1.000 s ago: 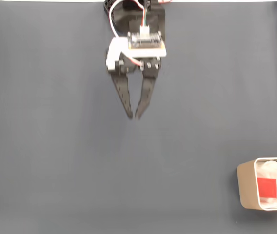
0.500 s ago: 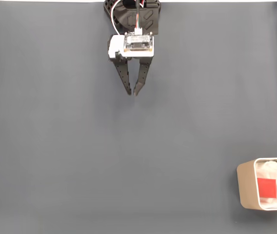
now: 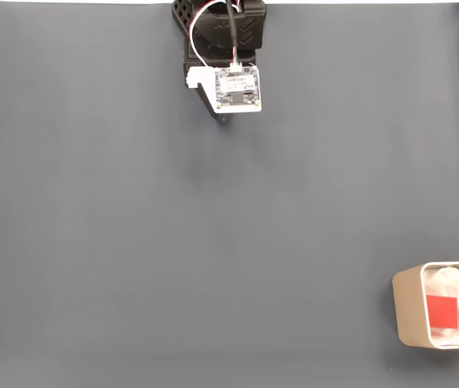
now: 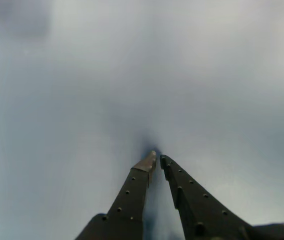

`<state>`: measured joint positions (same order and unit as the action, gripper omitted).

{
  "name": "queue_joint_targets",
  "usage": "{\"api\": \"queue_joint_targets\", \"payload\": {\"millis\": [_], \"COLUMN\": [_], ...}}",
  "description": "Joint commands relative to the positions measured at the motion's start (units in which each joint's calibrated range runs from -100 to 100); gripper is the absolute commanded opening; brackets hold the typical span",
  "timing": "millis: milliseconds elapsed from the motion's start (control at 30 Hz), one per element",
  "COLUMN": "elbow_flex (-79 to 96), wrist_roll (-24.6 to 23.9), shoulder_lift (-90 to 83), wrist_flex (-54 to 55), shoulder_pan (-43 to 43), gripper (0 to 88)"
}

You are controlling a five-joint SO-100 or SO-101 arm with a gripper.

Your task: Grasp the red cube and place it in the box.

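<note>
Up close in the wrist view, the gripper [image 4: 157,159] has its two dark fingers [image 4: 132,192] drawn nearly together, tips almost meeting with a thin gap and nothing between them, pointing at a bare grey table surface [image 4: 82,100] just beyond them. Seen from the fixed view, the arm [image 3: 228,48] sits folded at the top edge, with its white camera board [image 3: 237,87] covering the fingers. Well away from the fingers, at the lower right corner, stands the box [image 3: 409,311], and the red cube [image 3: 442,311] lies inside it on the white wrinkly lining [image 3: 448,283].
</note>
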<state>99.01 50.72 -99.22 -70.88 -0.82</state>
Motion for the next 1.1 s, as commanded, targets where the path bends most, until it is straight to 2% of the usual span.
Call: {"api": "queue_joint_targets", "payload": {"millis": [0,267,467,1067], "elbow_flex": [0.81,0.81,0.81,0.81], "wrist_roll": [1.12,0.88,-1.47,-1.47], "shoulder_lift": [-0.78,-0.78,-0.78,-0.78], "wrist_flex": [-2.72,-4.2,-5.02,-5.02], "shoulder_pan": [-0.53,-0.32,-0.25,-0.18], "gripper": [0.0,0.0,0.0,0.0]}}
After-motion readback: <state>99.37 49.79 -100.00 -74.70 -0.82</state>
